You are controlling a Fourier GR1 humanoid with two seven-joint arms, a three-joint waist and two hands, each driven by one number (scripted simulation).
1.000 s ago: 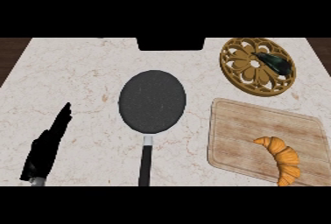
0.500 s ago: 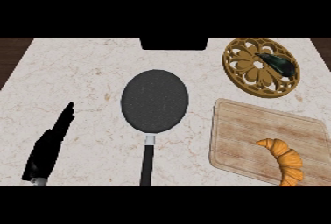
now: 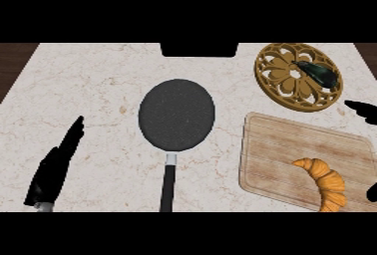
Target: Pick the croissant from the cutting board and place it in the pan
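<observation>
- Where the counter [image 3: 95, 79] starts on my left, I see the left robot hand [image 3: 52, 172] resting, fingers straight, holding nothing.
- The pan [image 3: 177, 114] sits in the middle.
- The croissant [image 3: 324, 182] lies on the cutting board [image 3: 280, 149].
- The right robot hand [image 3: 361, 109] peeks in, spread wide, not touching it.

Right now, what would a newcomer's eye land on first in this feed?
The orange croissant stands out, lying on the near right part of the wooden cutting board at the counter's right. The dark pan sits mid-counter, empty, its handle pointing toward the robot. Behind the board a gold round trivet carries a dark green object, and the left hand rests open at the lower left.
</observation>
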